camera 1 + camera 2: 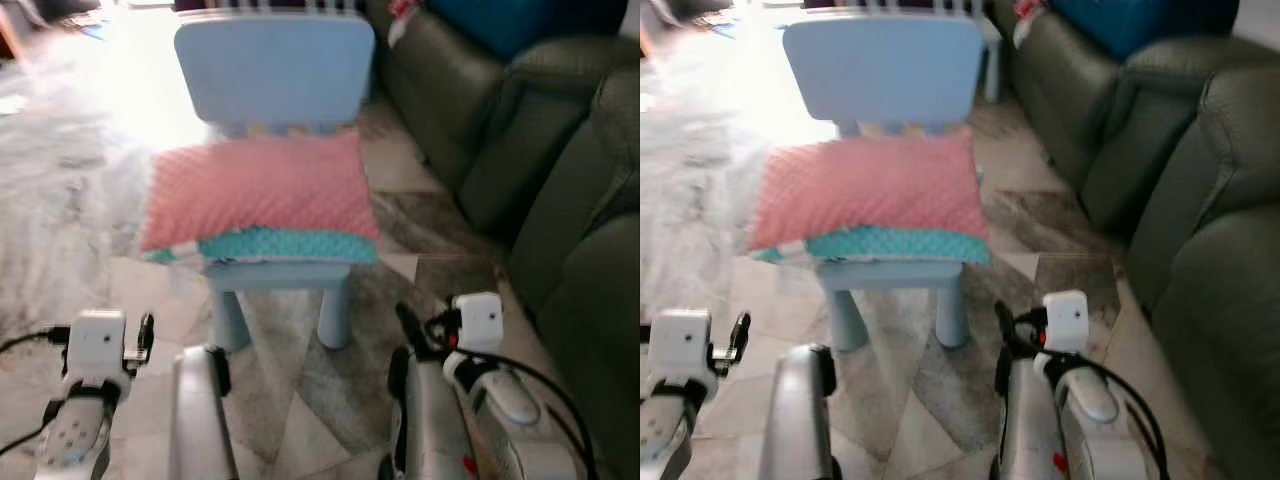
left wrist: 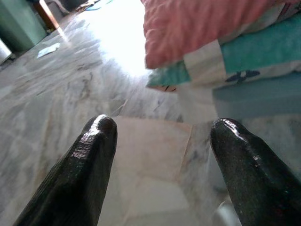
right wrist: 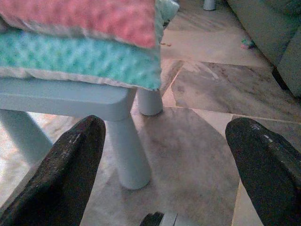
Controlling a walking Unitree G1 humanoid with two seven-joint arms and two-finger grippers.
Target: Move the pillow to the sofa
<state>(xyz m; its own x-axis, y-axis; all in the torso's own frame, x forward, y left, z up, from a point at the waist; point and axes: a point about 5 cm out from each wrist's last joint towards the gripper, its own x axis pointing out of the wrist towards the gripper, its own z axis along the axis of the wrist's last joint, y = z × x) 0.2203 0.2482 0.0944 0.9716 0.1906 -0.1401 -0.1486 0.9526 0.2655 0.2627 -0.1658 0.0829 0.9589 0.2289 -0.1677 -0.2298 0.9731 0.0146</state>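
Pillow (image 1: 262, 190) lies flat on the blue chair (image 1: 275, 70) straight ahead and above both spread-fingered, empty grippers, left gripper (image 2: 160, 155) and right gripper (image 3: 164, 155) about equally near, long axis crosswise, sofa (image 1: 560, 170) to my right.

2 pillows (image 1: 262, 190) lie stacked on the chair (image 1: 276, 70), with the sofa (image 1: 540, 150) to its right.
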